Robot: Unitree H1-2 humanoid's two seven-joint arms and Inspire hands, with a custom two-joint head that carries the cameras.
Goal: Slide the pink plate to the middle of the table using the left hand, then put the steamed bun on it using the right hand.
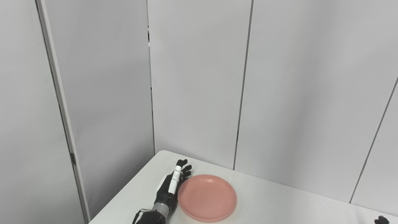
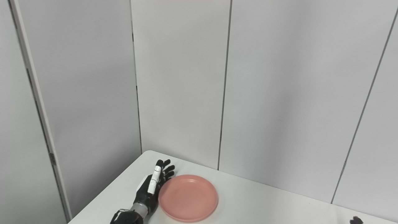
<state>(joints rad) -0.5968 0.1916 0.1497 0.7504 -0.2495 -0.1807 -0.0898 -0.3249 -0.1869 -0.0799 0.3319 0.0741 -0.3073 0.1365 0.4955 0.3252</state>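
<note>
The pink plate (image 1: pixel 207 198) is round, shallow and smooth, with a raised rim and nothing in it. It lies on the white matte surface (image 1: pixel 279 202) near its left back corner. The left hand (image 1: pixel 172 186), black with a white segment, stands edge-on against the plate's left rim, fingers (image 1: pixel 183 166) straight, gripping nothing. Only a dark tip of the right hand (image 1: pixel 381 220) shows; I cannot tell its state.

No text, label, brand, number or sign can be read on any surface near the left hand (image 1: pixel 170 189) or elsewhere.
</note>
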